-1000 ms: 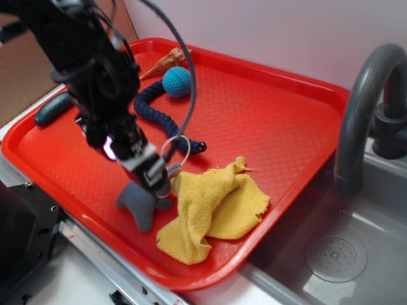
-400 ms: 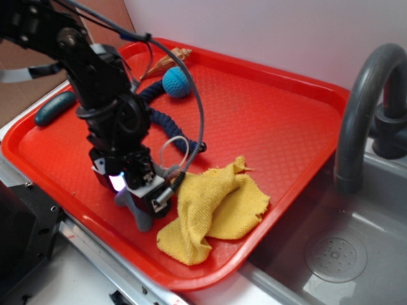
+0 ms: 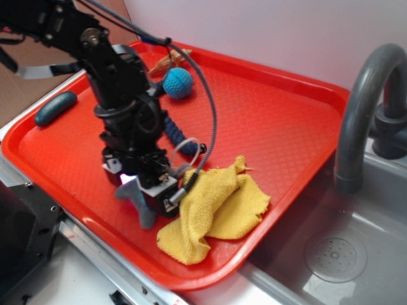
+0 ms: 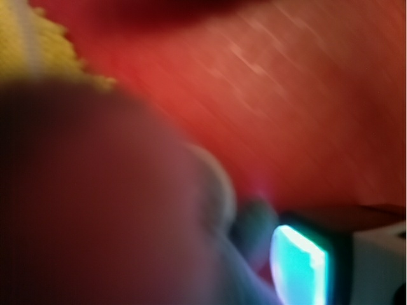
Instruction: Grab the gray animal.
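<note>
Gray animal (image 3: pixel 137 198), left of the yellow cloth (image 3: pixel 213 210), now has the lowered gripper (image 3: pixel 152 189) upon it, jaw state unclear.

Pale wall (image 3: pixel 267 32), gray faucet (image 3: pixel 362 108) over steel sink (image 3: pixel 331 254), cardboard (image 3: pixel 25 89) at left

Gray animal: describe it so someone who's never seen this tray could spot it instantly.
Start at the red tray beside the sink, then go to its near edge, just left of the crumpled yellow cloth. The gray animal lies there right under the gripper, stubby legs poking out. It is the only gray felt piece; the braided rope snake is navy.
</note>
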